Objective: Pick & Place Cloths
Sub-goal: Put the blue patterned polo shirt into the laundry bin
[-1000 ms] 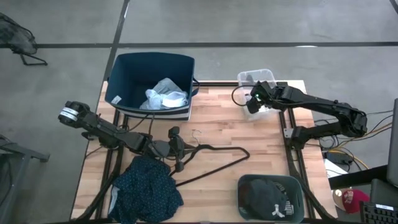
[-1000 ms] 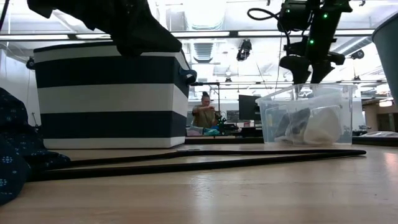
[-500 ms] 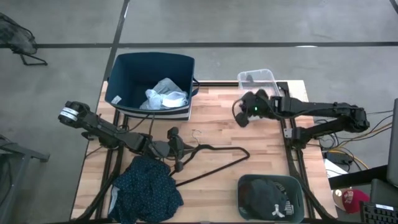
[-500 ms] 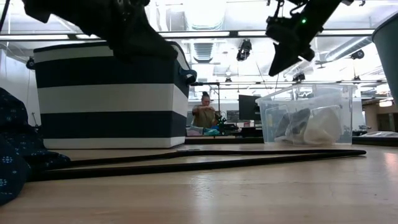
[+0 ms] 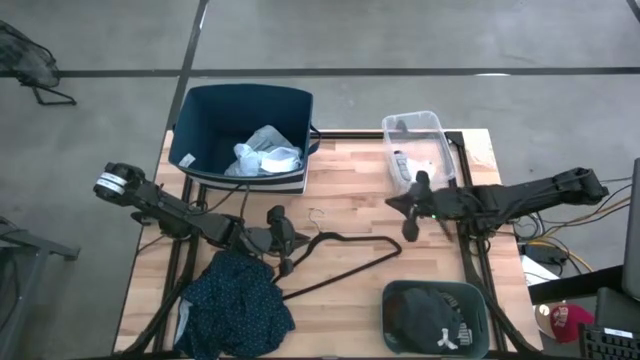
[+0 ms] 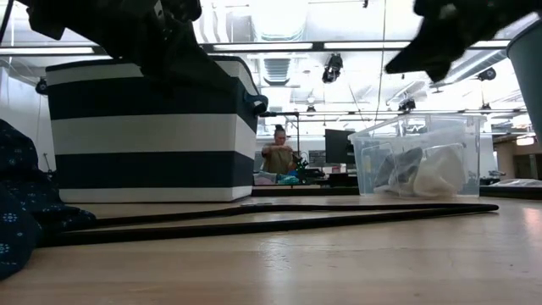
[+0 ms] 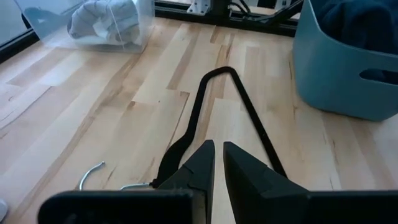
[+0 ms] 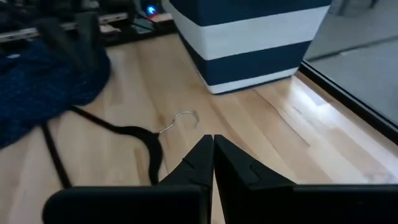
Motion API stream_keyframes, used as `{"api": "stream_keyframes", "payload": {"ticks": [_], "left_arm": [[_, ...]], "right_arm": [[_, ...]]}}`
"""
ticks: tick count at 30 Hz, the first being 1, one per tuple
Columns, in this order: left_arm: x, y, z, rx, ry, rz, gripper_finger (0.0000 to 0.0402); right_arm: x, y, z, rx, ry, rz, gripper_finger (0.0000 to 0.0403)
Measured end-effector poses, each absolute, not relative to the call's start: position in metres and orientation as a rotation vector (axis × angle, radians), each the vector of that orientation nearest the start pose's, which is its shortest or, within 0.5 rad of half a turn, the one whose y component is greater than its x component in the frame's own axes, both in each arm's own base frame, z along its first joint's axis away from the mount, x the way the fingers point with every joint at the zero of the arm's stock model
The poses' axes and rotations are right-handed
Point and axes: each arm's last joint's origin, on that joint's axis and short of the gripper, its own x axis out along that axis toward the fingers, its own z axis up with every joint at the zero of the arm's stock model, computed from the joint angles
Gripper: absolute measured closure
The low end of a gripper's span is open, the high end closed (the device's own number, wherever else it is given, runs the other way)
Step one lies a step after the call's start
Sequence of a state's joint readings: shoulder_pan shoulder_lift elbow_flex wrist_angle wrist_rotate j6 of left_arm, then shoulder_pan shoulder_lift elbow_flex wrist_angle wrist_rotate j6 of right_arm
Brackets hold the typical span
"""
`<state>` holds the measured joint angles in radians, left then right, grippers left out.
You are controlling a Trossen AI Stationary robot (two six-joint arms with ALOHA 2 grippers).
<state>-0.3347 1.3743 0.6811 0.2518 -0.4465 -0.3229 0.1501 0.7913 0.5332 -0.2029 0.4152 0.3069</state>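
Observation:
A dark teal dotted cloth (image 5: 235, 305) lies bunched at the table's near left edge. A pale blue cloth (image 5: 265, 150) lies in the navy-and-white striped bin (image 5: 200, 110). White and grey socks (image 5: 412, 165) lie in the clear box (image 5: 440, 140). A black cloth with a white logo (image 5: 435, 328) fills the teal basket (image 5: 392, 292). My left gripper (image 5: 298, 240) (image 7: 219, 149) hovers shut above the neck of the black hanger (image 5: 345, 262), with nothing between its fingers. My right gripper (image 5: 392, 204) (image 8: 212, 140) is shut and empty in the air right of centre, pointing toward the striped bin (image 8: 249, 37).
The hanger (image 7: 211, 93) lies flat on the wood at the table's middle, its metal hook (image 8: 180, 118) toward the striped bin. Bare wood lies between the hanger and the clear box (image 6: 419, 161). A person stands far off in the room behind the table (image 6: 278, 157).
My right gripper has left the space above the clear box, swung toward the table's near edge and centre, tipped from pointing down to nearly level, and shut with nothing in it. The cloths and the hanger have not moved.

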Motion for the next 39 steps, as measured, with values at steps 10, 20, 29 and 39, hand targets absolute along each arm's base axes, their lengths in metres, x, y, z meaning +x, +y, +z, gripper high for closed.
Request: {"api": "stream_keyframes", "payload": {"ticks": [10, 20, 29, 39], "left_arm": [[0.269, -0.081, 0.212, -0.157, 0.384, 0.158, 0.0362], [0.266, -0.082, 0.207, -0.198, 0.468, 0.115, 0.0362], [0.244, -0.081, 0.218, -0.316, 0.838, 0.111, 0.032], [0.21, -0.076, 0.243, -0.364, 0.871, 0.126, 0.0197]], "right_arm": [[0.123, 0.012, 0.214, 0.152, 0.292, -0.264, 0.0394], [0.093, 0.009, 0.195, 0.092, 0.135, -0.14, 0.0394], [0.086, 0.007, 0.187, 0.102, 0.091, -0.136, 0.0394], [0.089, 0.008, 0.174, 0.09, 0.136, -0.139, 0.0394]]}}
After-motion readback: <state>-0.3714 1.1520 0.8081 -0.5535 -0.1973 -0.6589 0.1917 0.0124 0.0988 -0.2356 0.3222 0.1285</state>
